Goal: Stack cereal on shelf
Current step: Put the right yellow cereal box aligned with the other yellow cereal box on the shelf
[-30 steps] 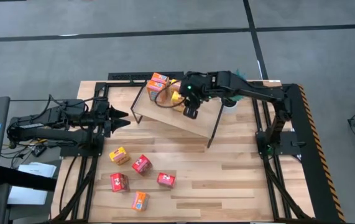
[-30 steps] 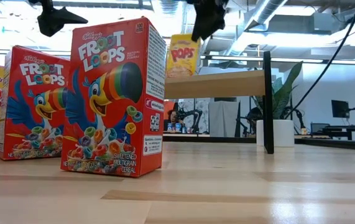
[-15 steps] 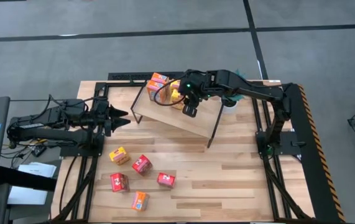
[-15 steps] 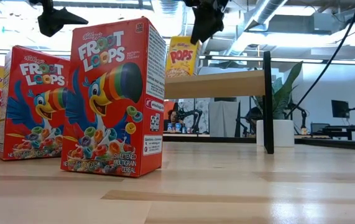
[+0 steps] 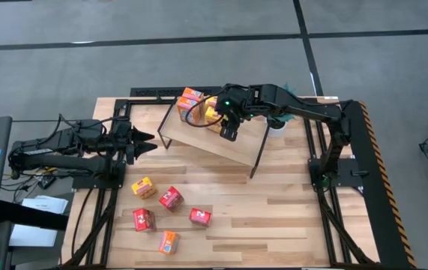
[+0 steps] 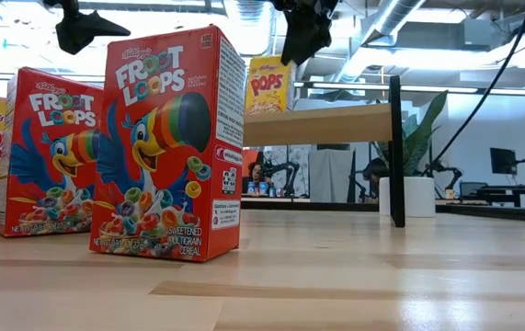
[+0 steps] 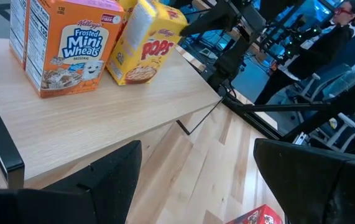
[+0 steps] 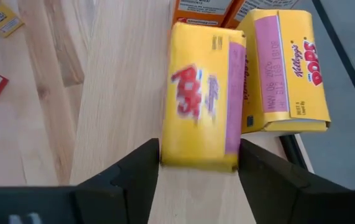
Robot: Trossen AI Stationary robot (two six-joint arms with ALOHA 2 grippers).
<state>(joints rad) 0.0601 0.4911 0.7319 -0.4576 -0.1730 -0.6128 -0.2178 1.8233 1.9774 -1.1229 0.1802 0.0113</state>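
Note:
The shelf (image 5: 225, 146) is a light-wood board on black legs at the table's far middle. Orange Mini-Wheats boxes (image 5: 191, 99) (image 7: 65, 43) and a yellow Pops box (image 8: 289, 68) stand at its far left end. My right gripper (image 5: 228, 133) (image 8: 199, 158) is above the board, opening around another yellow Pops box (image 8: 199, 93) (image 6: 268, 85) beside them. My left gripper (image 5: 148, 142) (image 7: 196, 168) is open and empty, left of the shelf. Several red, orange and yellow boxes (image 5: 170, 198) lie on the near left tabletop. My right gripper is letting go of the yellow Pops box at its upper end (image 8: 196, 163), with one finger (image 8: 143, 168) on each of two opposite sides. The fingers come from above, slanting down. The box stands about upright below them, its bottom (image 7: 127, 78) at the shelf board.
Two Froot Loops boxes (image 6: 165, 142) (image 6: 51, 152) stand close in the low view. A white plant pot (image 5: 277, 126) sits behind the shelf's right end. The shelf's black leg (image 6: 395, 152) is there too. The board's right half (image 7: 102, 118) is bare. A person (image 7: 345, 25) is beyond the table.
My right gripper has shifted slightly toward the boxes at the shelf's far left end, letting go of the yellow Pops box. The box has sunk a little toward the board.

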